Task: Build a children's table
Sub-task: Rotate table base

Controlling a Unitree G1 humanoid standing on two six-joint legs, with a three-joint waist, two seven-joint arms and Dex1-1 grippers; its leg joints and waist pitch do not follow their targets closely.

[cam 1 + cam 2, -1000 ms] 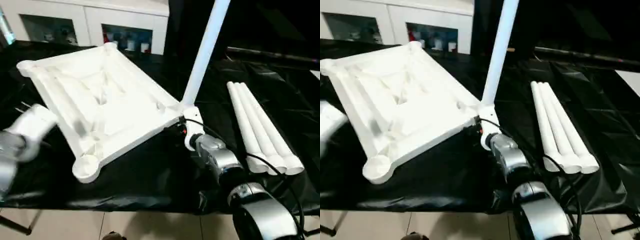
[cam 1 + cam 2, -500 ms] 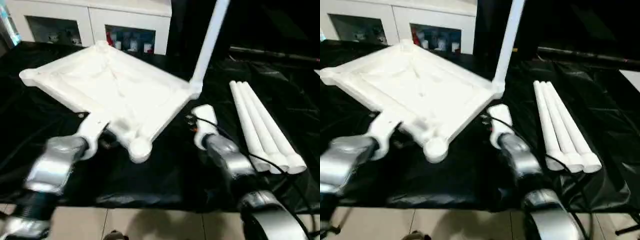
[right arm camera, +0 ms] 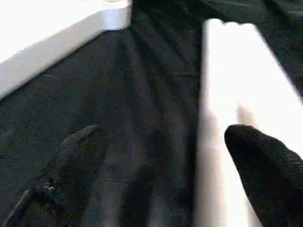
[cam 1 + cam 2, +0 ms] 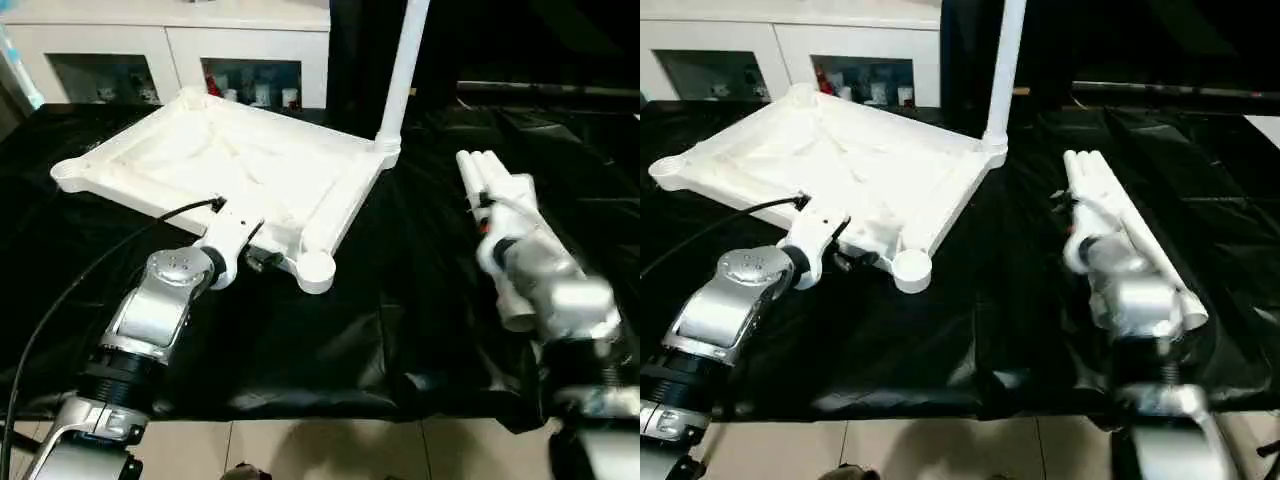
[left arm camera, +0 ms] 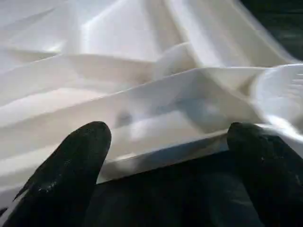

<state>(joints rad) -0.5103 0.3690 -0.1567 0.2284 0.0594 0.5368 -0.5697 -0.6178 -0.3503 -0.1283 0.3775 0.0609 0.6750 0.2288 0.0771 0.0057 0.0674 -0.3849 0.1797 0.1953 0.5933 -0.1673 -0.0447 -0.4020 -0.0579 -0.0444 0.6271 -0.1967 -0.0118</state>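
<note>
Left claw: wide at my white ribbed plastic top's near rim, to steady it.
Right claw: wide over loose white tube legs, centre right, reaching for one.

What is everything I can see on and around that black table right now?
White plastic rectangular table top: one, white, ribbed underside up, on the left half of the black cloth.
Fitted white tube leg: one, white, standing up from the top's far right corner socket.
Loose white tube legs: three, white, lying side by side on the right.
Black-draped work table: one, black, under everything.
White cabinet with glass doors: one, white, behind the table.
Left gripper: one, black fingers spread, at the top's near edge.
Right gripper: one, black fingers spread, over the loose legs.
</note>
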